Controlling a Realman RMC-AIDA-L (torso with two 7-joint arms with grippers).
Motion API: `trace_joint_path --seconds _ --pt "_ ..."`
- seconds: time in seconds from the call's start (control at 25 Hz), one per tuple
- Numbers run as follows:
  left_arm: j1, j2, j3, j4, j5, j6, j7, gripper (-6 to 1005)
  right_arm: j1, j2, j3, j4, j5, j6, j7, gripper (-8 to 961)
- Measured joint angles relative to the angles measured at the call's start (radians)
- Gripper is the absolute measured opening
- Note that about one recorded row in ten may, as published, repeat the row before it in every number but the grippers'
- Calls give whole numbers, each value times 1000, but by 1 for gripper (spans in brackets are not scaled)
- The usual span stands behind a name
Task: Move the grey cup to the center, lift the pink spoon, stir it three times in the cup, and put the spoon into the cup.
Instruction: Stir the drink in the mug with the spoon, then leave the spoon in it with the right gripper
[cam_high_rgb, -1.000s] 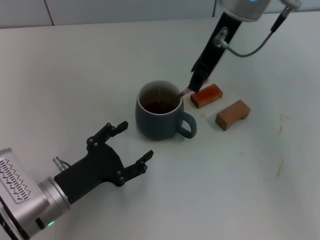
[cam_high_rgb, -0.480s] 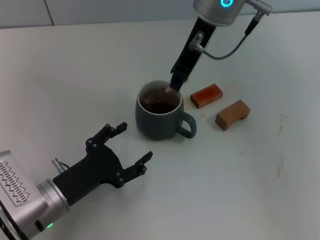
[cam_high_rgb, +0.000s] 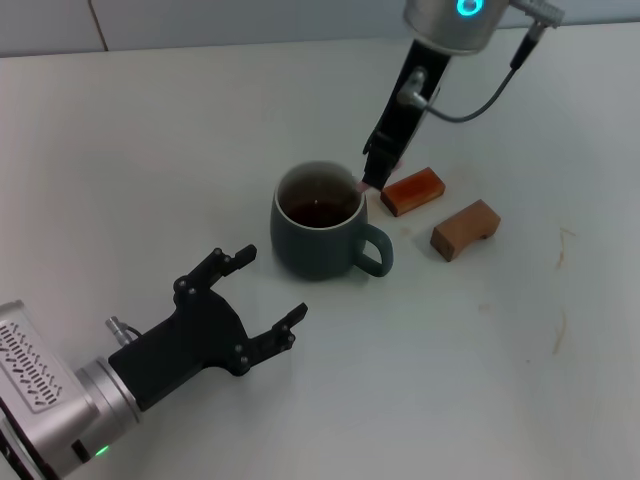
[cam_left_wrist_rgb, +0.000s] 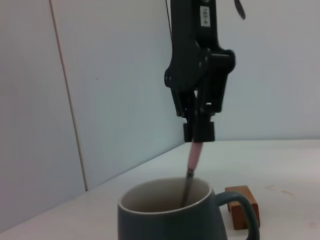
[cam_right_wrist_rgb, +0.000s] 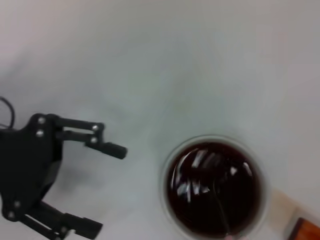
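The grey cup (cam_high_rgb: 322, 238) stands near the table's middle, with dark liquid inside and its handle toward the right. My right gripper (cam_high_rgb: 376, 176) is above the cup's far right rim, shut on the pink spoon (cam_high_rgb: 360, 185), whose metal end dips into the liquid. In the left wrist view the right gripper (cam_left_wrist_rgb: 199, 134) holds the spoon (cam_left_wrist_rgb: 194, 156) nearly upright over the cup (cam_left_wrist_rgb: 170, 217). The right wrist view looks down into the cup (cam_right_wrist_rgb: 215, 189) and shows the spoon's stem (cam_right_wrist_rgb: 220, 210). My left gripper (cam_high_rgb: 272, 284) is open and empty on the near left, apart from the cup.
Two brown blocks lie right of the cup: one (cam_high_rgb: 412, 190) just beyond the right gripper, another (cam_high_rgb: 465, 229) farther right. The farther block also shows in the left wrist view (cam_left_wrist_rgb: 243, 205). The left gripper shows in the right wrist view (cam_right_wrist_rgb: 75, 185).
My right gripper shifted the spoon from the cup's right side a little toward the middle, then back to the far right rim. The cup and left arm stayed still.
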Motion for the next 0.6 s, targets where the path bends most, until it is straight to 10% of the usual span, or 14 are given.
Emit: trace_joint_path --seconds 0.6 --pt "4 -2 10 0 0 3 0 859 18 5 -6 15 -8 51 -1 116"
